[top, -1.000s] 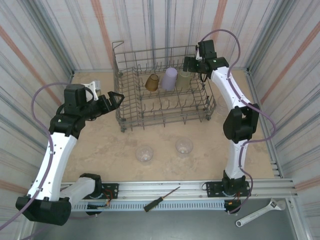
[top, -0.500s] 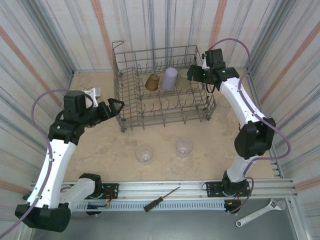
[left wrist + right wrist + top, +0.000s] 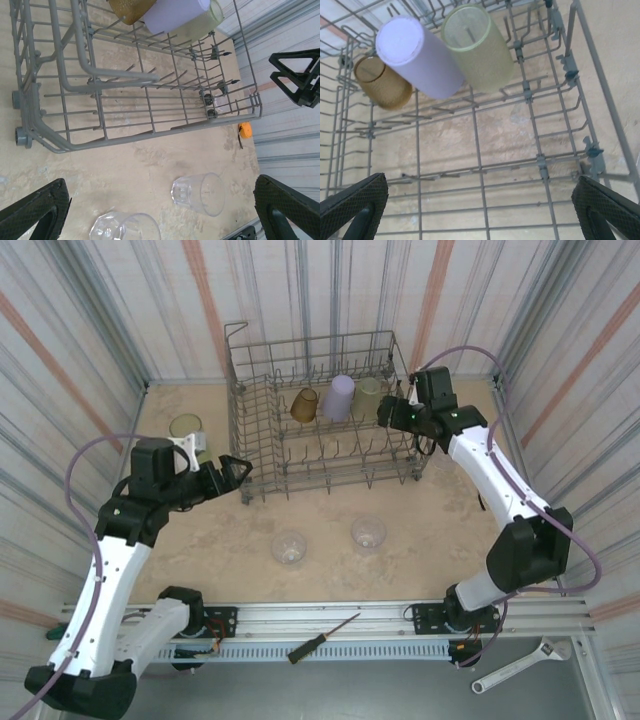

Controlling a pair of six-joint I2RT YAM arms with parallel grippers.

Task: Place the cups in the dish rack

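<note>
The left tool (image 3: 236, 466) gapes wide and holds nothing, just off the near-left corner of the single dish rack (image 3: 300, 465). The right tool (image 3: 390, 415), equally wide and empty, hangs over the rack's right end, close to the yellow-green cup (image 3: 370, 395). Six cups are visible: the amber cup (image 3: 303, 404), lilac cup (image 3: 340, 397) and that yellow-green one in a row inside the rack, two clear cups (image 3: 289, 547) on the surface (image 3: 430, 520) before it, and a second yellow-green cup (image 3: 186, 428) beyond the left arm.
</note>
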